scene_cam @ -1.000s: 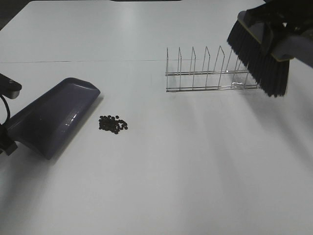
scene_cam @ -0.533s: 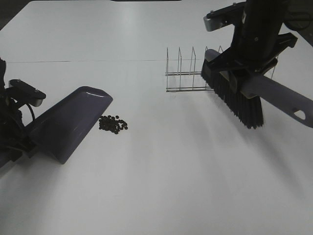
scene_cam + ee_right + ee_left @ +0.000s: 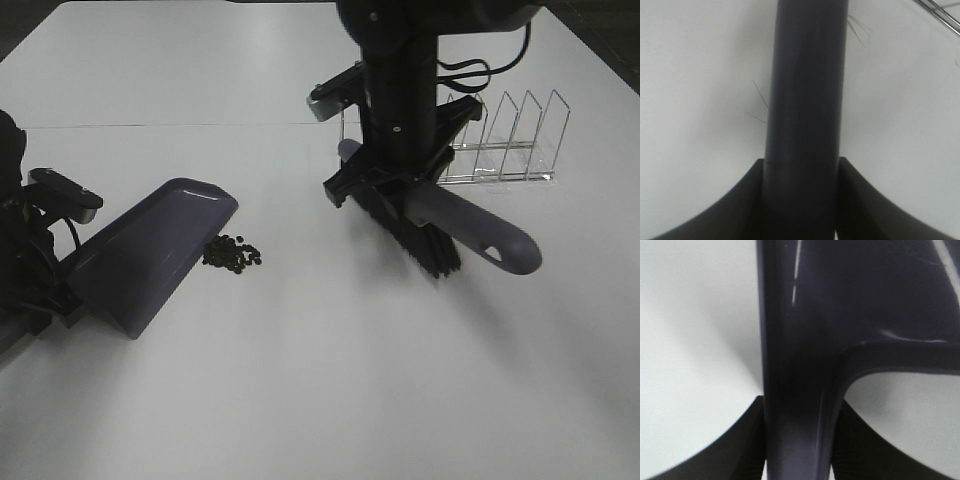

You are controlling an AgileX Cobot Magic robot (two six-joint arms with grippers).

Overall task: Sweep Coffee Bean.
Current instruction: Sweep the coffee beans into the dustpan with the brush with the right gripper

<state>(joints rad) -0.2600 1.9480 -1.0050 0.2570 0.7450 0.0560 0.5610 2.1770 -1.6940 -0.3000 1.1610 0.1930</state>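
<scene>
Right gripper [image 3: 801, 200] is clamped down hard on the dark handle of the brush [image 3: 425, 228], with a jaw pressed against each side of it in the wrist view. From the high camera that arm stands roughly mid-table. The black bristles point down under it, and the grey-purple handle sticks out toward the front right, with a hang hole near its end. Can't tell if the bristle tips are actually touching the white table [image 3: 320, 400] or just skimming it.

Left gripper [image 3: 800, 440] is closed too, squeezing the stem of the purple dustpan [image 3: 150, 250]. The pan sits tilted on the left side of the table, its handle end raised toward the left arm and its wide lip down on the surface, facing right.

The coffee beans [image 3: 232, 254] are a small dark cluster lying on the table just beside that lip, near its far end. A few may be touching the edge, too small to say. They're between pan and brush, and well apart from the brush.

Behind the brush arm there's a clear wire rack [image 3: 510, 140] standing upright, partly hidden by the arm.
</scene>
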